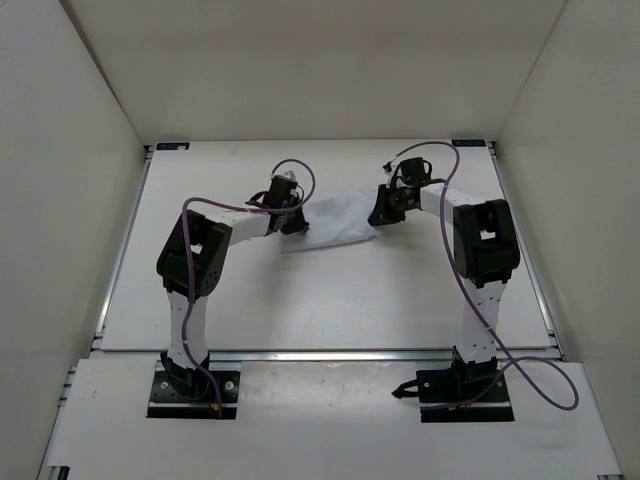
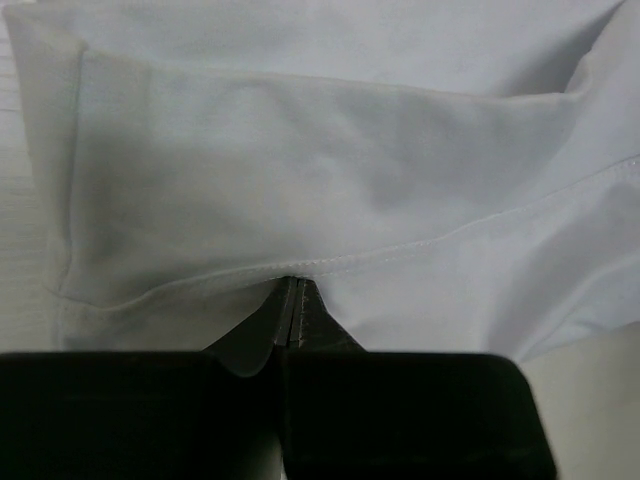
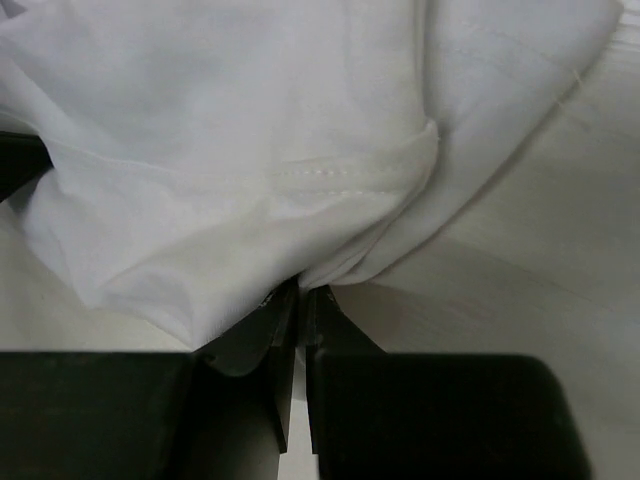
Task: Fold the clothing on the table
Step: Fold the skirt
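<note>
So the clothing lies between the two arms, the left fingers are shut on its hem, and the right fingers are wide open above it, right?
No: the right fingers are shut too, pinching a bunched edge of the clothing, as the right wrist view shows. The rest holds.

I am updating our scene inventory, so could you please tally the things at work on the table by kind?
clothing: 1
robot arms: 2, with the left pincer and the right pincer both shut on the clothing
Total: 3
</note>
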`<state>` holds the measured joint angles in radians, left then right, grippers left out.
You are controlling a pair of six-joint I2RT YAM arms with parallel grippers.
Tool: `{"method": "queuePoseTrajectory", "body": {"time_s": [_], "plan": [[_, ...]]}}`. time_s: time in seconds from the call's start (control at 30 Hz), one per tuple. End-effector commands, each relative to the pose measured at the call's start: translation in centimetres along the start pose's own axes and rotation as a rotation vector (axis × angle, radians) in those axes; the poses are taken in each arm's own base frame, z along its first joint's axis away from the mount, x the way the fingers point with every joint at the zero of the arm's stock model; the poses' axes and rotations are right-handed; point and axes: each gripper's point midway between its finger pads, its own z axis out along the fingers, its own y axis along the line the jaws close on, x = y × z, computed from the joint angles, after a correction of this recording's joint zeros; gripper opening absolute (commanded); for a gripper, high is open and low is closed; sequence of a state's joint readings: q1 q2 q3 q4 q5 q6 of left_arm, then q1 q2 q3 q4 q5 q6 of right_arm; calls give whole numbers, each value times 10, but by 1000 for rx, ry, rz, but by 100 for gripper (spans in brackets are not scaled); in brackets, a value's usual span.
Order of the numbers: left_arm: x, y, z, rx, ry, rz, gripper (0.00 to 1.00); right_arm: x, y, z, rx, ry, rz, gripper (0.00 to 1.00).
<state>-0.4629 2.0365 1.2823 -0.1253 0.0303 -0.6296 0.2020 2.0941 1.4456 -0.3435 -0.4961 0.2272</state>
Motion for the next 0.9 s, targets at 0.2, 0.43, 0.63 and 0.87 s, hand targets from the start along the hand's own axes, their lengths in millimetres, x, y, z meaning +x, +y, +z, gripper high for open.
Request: {"method": "queuePoseTrajectory", "body": {"time_s": [0.2,0.43,0.63,0.87], "plan": [[86,-56,14,137,217,-7,0,-79,67,-85,28,-173,-209,0],[98,-70,12,181,244,-6,0,-95,122,-113,30,-176,-322,0],[96,-62,12,198,246,-51,0,-49,139,-96,83,-68,-399,0],[81,-32,-8,129,218,-32,0,-44,98,-109,135,-51,-327,0]]}}
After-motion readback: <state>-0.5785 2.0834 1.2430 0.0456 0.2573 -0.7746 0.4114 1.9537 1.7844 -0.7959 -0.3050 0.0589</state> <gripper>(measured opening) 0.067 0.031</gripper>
